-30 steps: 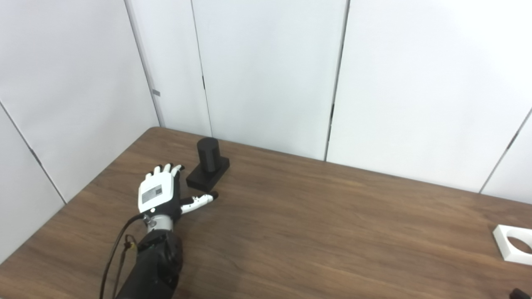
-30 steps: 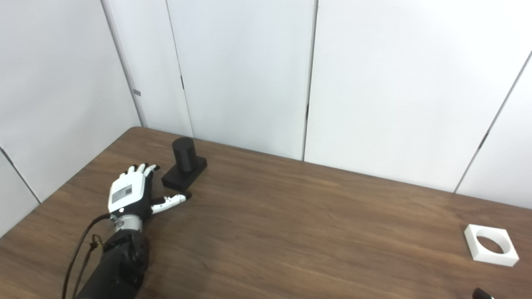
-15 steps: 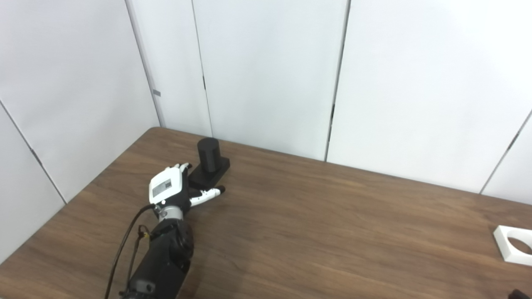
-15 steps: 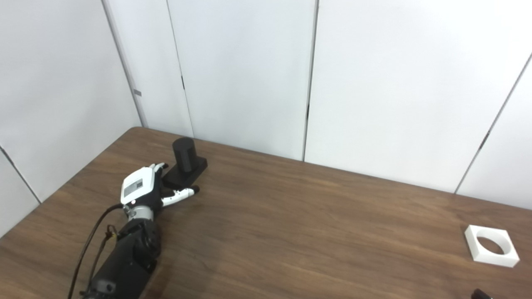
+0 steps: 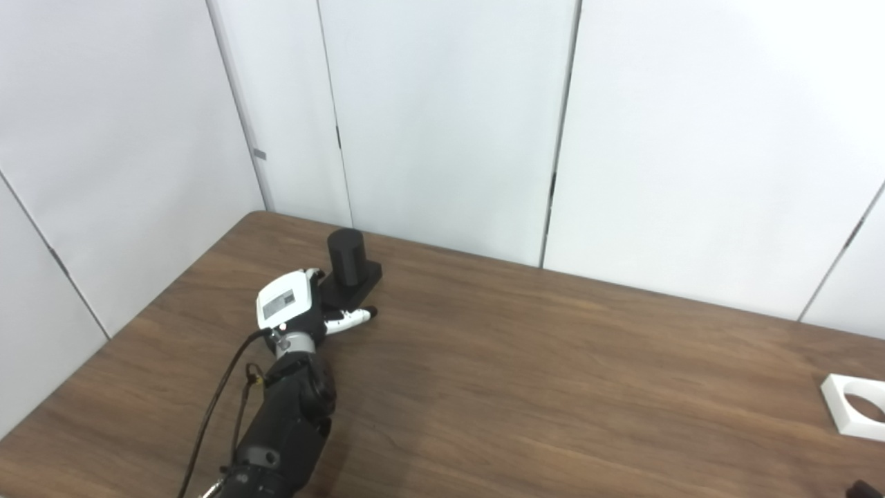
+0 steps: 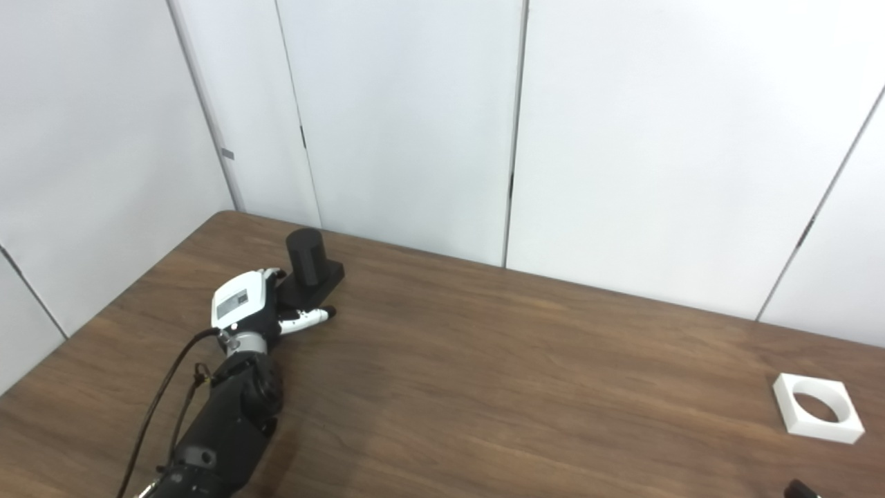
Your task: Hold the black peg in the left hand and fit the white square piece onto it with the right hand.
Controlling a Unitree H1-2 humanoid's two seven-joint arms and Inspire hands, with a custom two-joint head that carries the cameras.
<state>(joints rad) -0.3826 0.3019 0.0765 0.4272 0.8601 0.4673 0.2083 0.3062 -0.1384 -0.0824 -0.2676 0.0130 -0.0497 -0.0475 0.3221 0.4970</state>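
Observation:
The black peg point(image 5: 346, 256), a short cylinder on an oblong black base, stands upright near the table's far left corner. My left hand point(image 5: 289, 308) lies against the near left side of that base, back of the hand up. Its fingers reach over the base's edge and are mostly hidden, and the thumb point(image 5: 352, 318) stretches out along the front of the base. No closed hold shows. The white square piece point(image 6: 817, 408), with a round hole, lies flat at the table's right edge. Only a dark sliver of my right hand point(image 6: 800, 490) shows at the bottom right corner.
The brown wooden table point(image 5: 525, 360) is backed by white wall panels point(image 5: 442, 124) just behind the peg and along the left side. A black cable point(image 5: 214, 408) loops beside my left forearm.
My left hand has slid forward and to the right, from short of the base to against it, with the fingers now over its edge. The peg and the white piece have not moved.

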